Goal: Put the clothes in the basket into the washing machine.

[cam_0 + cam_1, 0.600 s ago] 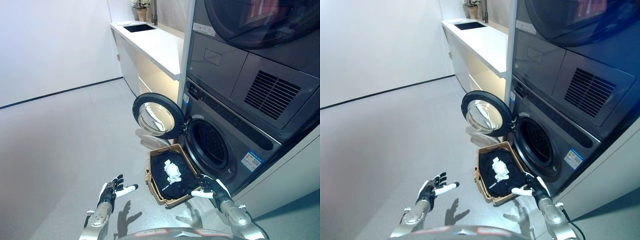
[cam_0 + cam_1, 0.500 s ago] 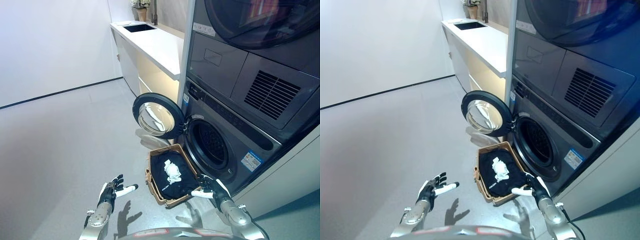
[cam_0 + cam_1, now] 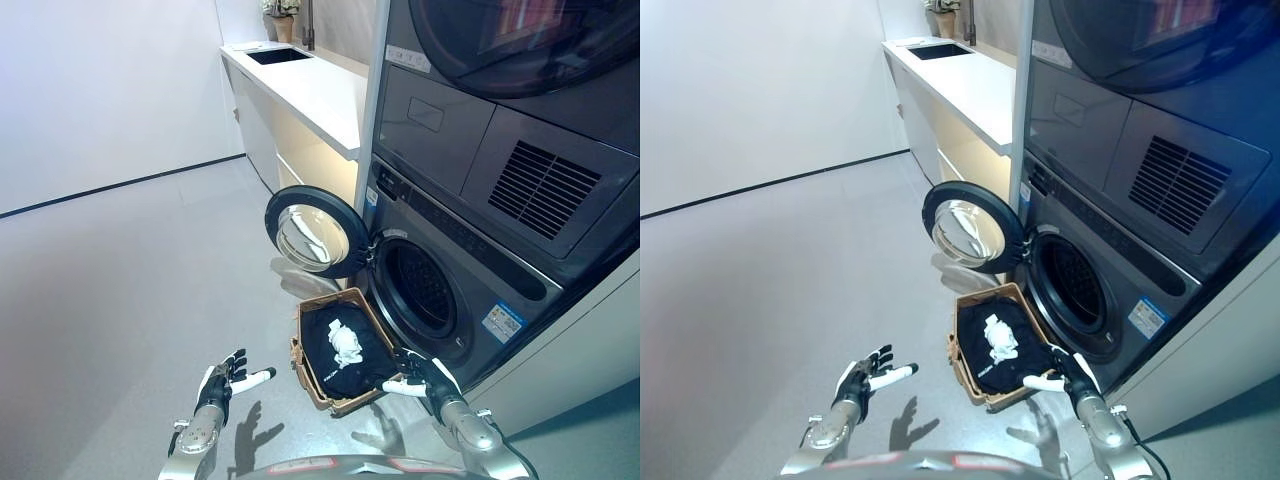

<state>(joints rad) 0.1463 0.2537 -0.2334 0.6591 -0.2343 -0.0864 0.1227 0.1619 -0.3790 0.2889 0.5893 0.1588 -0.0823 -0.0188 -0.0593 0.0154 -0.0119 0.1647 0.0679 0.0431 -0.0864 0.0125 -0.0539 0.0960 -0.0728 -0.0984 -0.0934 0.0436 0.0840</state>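
Where the basket [image 3: 308,352] sits, right hand [image 3: 422,374] hovers beside

No change observed: left hand [image 3: 222,386], right hand [image 3: 420,375] and basket [image 3: 309,373] hold the same positions as before.

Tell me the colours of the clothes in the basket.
Mostly black clothes with a small white piece on top, clearest in the left eye view.

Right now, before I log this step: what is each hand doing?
Left hand: open, holding nothing.
Right hand: open, by the basket, holding nothing.
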